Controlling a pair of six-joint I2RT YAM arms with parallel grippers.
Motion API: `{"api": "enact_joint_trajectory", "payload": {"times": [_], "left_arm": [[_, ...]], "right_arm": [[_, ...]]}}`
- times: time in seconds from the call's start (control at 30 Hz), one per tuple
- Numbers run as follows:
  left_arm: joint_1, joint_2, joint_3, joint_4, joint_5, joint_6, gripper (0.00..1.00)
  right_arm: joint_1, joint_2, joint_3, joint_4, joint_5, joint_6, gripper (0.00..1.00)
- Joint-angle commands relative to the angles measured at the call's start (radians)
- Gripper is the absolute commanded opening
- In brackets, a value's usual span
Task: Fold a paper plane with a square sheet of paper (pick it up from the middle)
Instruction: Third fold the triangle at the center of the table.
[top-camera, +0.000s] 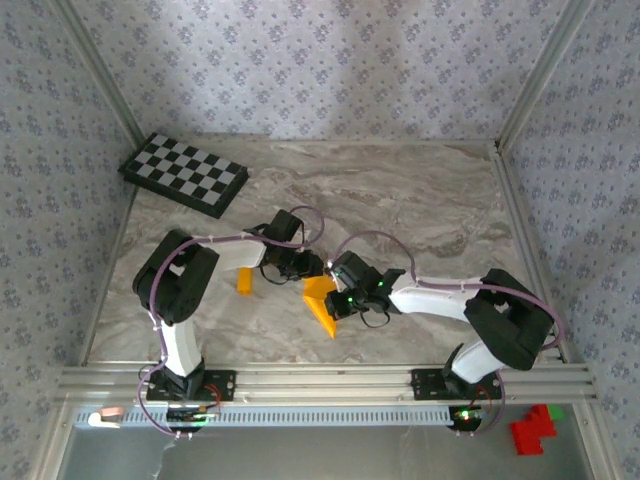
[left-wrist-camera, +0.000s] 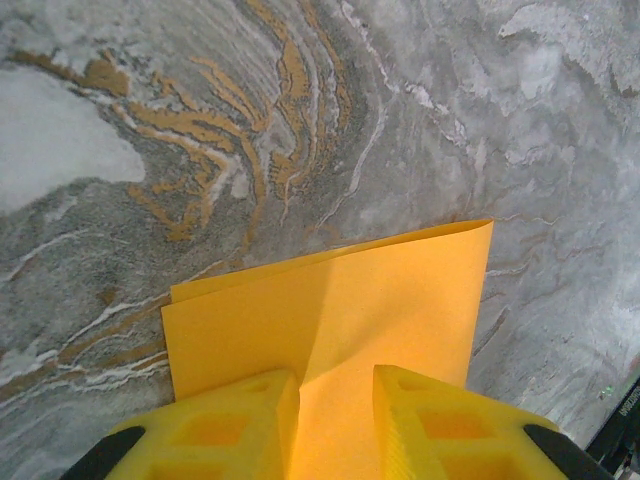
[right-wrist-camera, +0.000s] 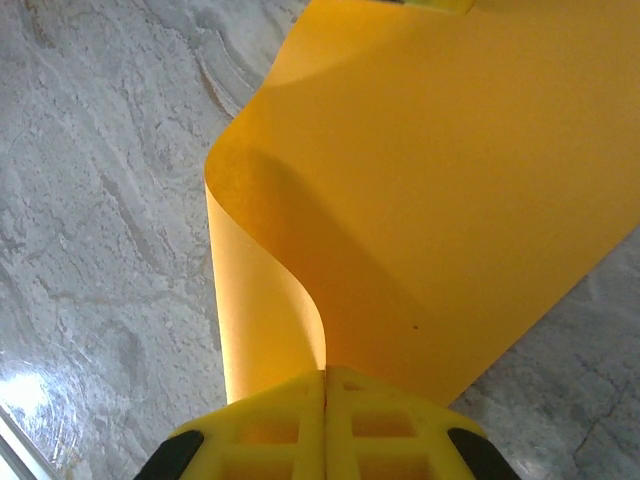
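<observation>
A checkered board (top-camera: 184, 173) lay at the far left corner of the worktop (top-camera: 400, 200). A small orange block (top-camera: 244, 281) rested left of centre. Red blocks (top-camera: 532, 430) sat outside the near right edge.

The square sheet of paper (top-camera: 322, 300) is plain matte orange-yellow, darker where it curls into shade. The left pincer (left-wrist-camera: 337, 385) and right pincer (right-wrist-camera: 325, 375) are bright yellow. The desk (top-camera: 420, 200) is grey marble veined with ochre. The checkered board (top-camera: 185, 173) is black and white, and the walls (top-camera: 300, 60) are pale with a lilac floral print.
</observation>
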Motion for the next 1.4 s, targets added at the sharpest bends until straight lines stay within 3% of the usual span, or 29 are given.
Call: {"api": "enact_joint_trajectory", "payload": {"times": [0.0, 1.37], "left_arm": [[-0.005, 0.038, -0.030, -0.038, -0.045, 0.015, 0.27], [-0.005, 0.036, -0.034, -0.038, -0.043, 0.018, 0.27]], "right_arm": [[-0.002, 0.028, 0.007, 0.011, -0.020, -0.024, 0.07], [-0.019, 0.065, 0.036, -0.031, 0.001, -0.067, 0.07]]}}
